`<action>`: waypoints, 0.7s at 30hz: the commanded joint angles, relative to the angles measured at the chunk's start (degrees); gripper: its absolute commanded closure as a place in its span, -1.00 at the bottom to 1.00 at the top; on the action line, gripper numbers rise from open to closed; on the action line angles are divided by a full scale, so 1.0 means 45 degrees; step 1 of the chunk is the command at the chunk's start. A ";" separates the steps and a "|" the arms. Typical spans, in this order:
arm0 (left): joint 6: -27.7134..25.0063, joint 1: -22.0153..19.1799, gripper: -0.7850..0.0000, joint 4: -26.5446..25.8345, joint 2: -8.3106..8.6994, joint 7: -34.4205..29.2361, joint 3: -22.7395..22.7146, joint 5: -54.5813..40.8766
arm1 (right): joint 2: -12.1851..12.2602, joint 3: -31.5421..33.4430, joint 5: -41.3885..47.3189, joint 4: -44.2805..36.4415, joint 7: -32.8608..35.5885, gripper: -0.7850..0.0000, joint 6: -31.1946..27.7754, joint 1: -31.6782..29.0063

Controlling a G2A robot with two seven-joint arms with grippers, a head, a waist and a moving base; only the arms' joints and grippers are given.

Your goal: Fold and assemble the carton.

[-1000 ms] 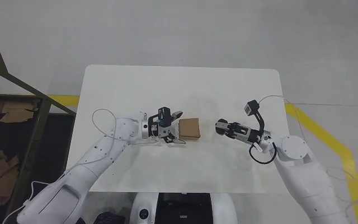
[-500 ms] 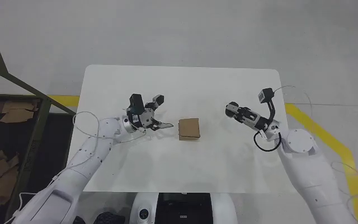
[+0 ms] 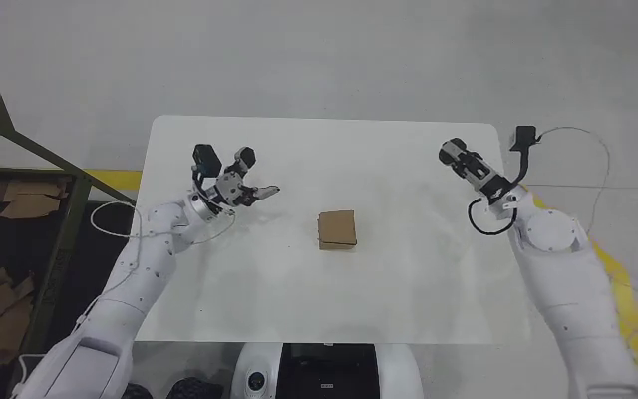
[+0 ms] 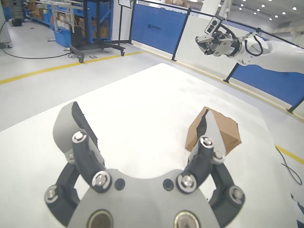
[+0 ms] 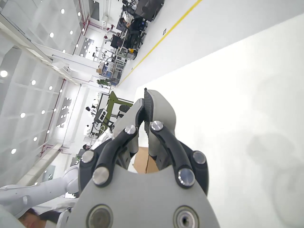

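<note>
A small brown carton (image 3: 337, 229) stands closed as a box near the middle of the white table (image 3: 399, 289), with nothing touching it. My left gripper (image 3: 261, 190) hovers well to the carton's left, open and holding nothing. Its wrist view looks between the spread fingers (image 4: 209, 124) at bare table, with the carton (image 4: 225, 131) behind the right-hand finger. My right gripper (image 3: 449, 152) is raised near the table's far right corner, shut and empty. In its own view the pads (image 5: 146, 105) meet, and part of the carton (image 5: 142, 159) peeks out behind the fingers.
A dark frame with cardboard scraps (image 3: 35, 199) stands off the table's left side. Yellow floor tape (image 3: 568, 234) runs past the right edge. The other arm (image 4: 220, 46) hangs far across the table in the left wrist view.
Both grippers have drawn away from the carton: the left one back and to the left, the right one up toward the far right corner. The carton has stayed put.
</note>
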 commanded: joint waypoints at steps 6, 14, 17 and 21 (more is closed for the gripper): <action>0.0047 0.0433 -1.00 -0.0376 0.0270 -0.1321 -0.1232 -0.1354 | 0.0016 0.0304 -0.3104 -0.0101 -0.2573 0.84 0.0060 0.0168; 0.0417 0.1250 -1.00 -0.1213 0.0488 -0.2440 -0.2307 -0.2467 | 0.0068 0.0462 -0.6556 -0.0684 -0.4430 0.64 0.1014 -0.0206; 0.0653 0.1498 -1.00 -0.1452 0.0558 -0.2787 -0.2734 -0.2904 | 0.0078 0.0500 -0.7537 -0.0803 -0.4967 0.33 0.1112 -0.0339; 0.0793 0.1894 -1.00 -0.1834 0.0664 -0.3118 -0.3368 -0.3474 | 0.0057 0.0515 -0.8346 -0.0842 -0.5742 -1.00 0.0947 -0.0481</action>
